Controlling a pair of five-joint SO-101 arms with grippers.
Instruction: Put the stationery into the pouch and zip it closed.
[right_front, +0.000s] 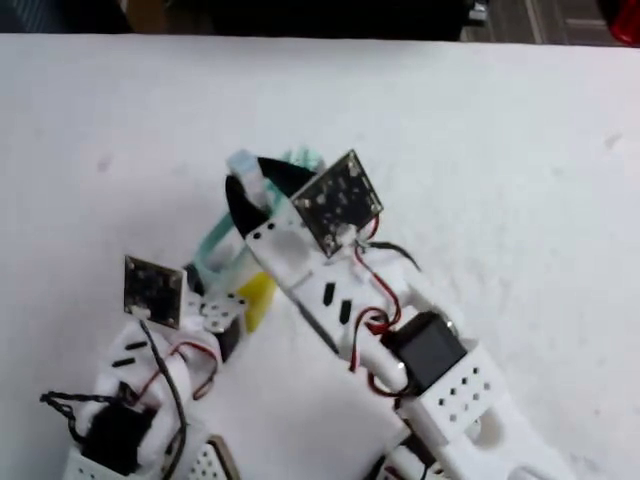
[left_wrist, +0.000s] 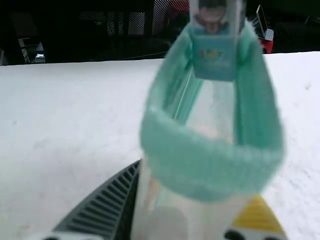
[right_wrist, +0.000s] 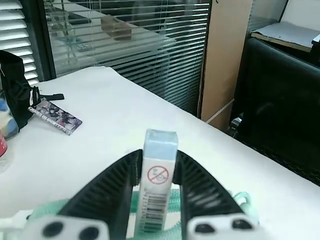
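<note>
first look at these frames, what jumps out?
The right gripper is shut on a pale blue eraser, held upright at the far end of the open mouth of the mint-green pouch. The left gripper grips the pouch's near end and keeps it open. Both meet mid-way across the white table.

Mint-green pouch (left_wrist: 210, 162), pale blue-and-white eraser (right_wrist: 159, 185), black ribbed right hand (right_wrist: 158, 159), white table (right_front: 500, 130)
</note>
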